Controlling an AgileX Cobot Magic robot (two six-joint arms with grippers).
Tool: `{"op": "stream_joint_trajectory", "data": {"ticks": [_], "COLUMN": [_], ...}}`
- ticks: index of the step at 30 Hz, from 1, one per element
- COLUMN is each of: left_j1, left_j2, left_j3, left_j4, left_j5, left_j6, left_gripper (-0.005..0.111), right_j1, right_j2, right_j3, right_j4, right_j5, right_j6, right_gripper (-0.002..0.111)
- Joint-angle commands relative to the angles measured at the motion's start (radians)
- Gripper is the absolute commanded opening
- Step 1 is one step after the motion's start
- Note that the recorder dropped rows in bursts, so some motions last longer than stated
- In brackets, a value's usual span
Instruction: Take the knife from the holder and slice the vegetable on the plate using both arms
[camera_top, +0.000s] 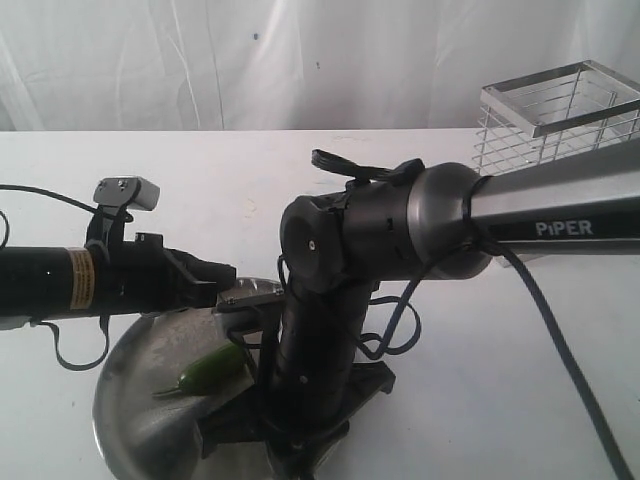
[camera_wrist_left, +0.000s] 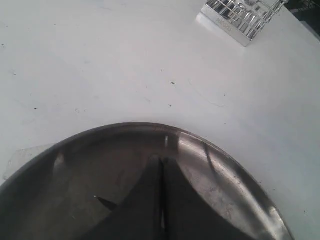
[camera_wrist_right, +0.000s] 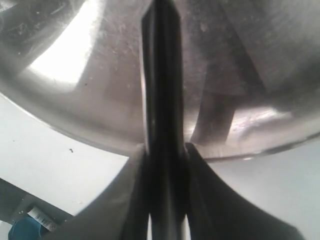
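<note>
The green vegetable (camera_top: 212, 370) lies on the steel plate (camera_top: 125, 395) at the front left of the table. Coming in from the left, my left gripper (camera_top: 232, 290) hangs just above the plate's far side. Its jaws (camera_wrist_left: 161, 161) are shut with nothing between them, over the plate (camera_wrist_left: 235, 185). My right arm (camera_top: 315, 340) reaches down over the plate's right side and hides its own gripper in the exterior view. In the right wrist view my right gripper (camera_wrist_right: 165, 150) is shut on the dark knife (camera_wrist_right: 161, 75), which runs out over the plate (camera_wrist_right: 75, 100). The wire holder (camera_top: 560, 110) stands at the back right.
White table with a white curtain behind it. The right arm's cables (camera_top: 545, 320) loop over the table to the right of the plate. The holder (camera_wrist_left: 240, 15) is far beyond the plate's rim. A blue object (camera_wrist_right: 22, 231) sits past the table edge.
</note>
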Motion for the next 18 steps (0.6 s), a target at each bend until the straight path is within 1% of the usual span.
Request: {"op": "stream_joint_trajectory", "data": {"ticks": [1,6,10,18], "left_j1": [0.003,0.003,0.003,0.003], "left_j2": [-0.003,-0.003,-0.003,-0.003], "left_j3": [-0.005,-0.005,-0.005,-0.005], "left_j4": [-0.007,-0.003,-0.010,-0.015], "left_j5": [0.020,0.070,0.118,0.073], "left_j6": [0.009,0.009,0.009,0.009], "left_gripper": [0.000,0.000,0.000,0.000], "right_j1": [0.002,0.002,0.002,0.002], "right_j2": [-0.001,-0.001,-0.001,-0.001], "right_j3": [-0.005,-0.005,-0.005,-0.005], "right_j4": [0.008,0.019,0.097,0.084], "right_j5": [0.001,0.023,0.023,-0.008], "right_j6": [0.004,-0.004,-0.066,-0.074], "right_gripper": [0.000,0.000,0.000,0.000]}}
